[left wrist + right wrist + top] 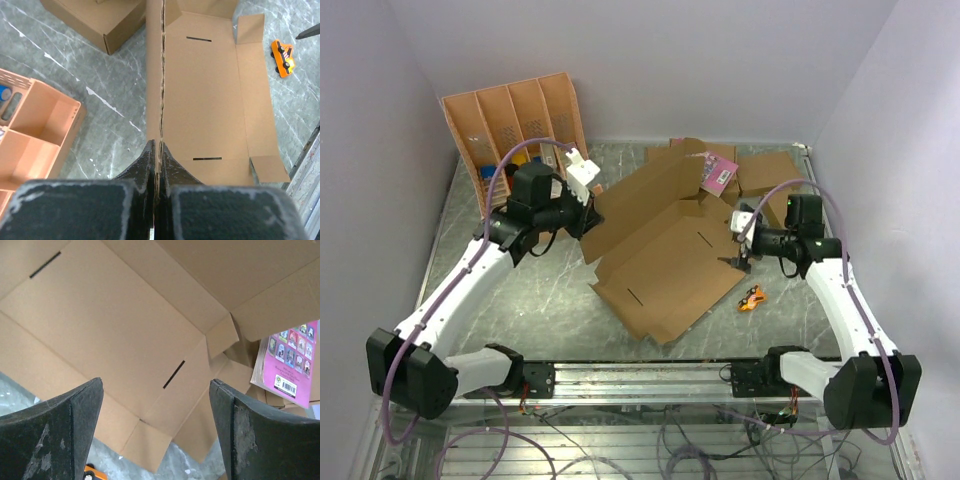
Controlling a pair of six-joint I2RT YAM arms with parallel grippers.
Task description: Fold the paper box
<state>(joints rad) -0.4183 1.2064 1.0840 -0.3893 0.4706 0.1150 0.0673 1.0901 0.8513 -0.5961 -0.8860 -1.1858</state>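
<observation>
Left wrist: paper box (210, 100) top off-frame

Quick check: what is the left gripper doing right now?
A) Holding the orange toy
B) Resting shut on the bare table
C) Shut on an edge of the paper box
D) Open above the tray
C: in the left wrist view, the left gripper is closed on a raised edge of the paper box.

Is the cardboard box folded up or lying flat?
Partly: the paper box has one panel raised, pinched by left fingers; the rest lies flat.
</observation>
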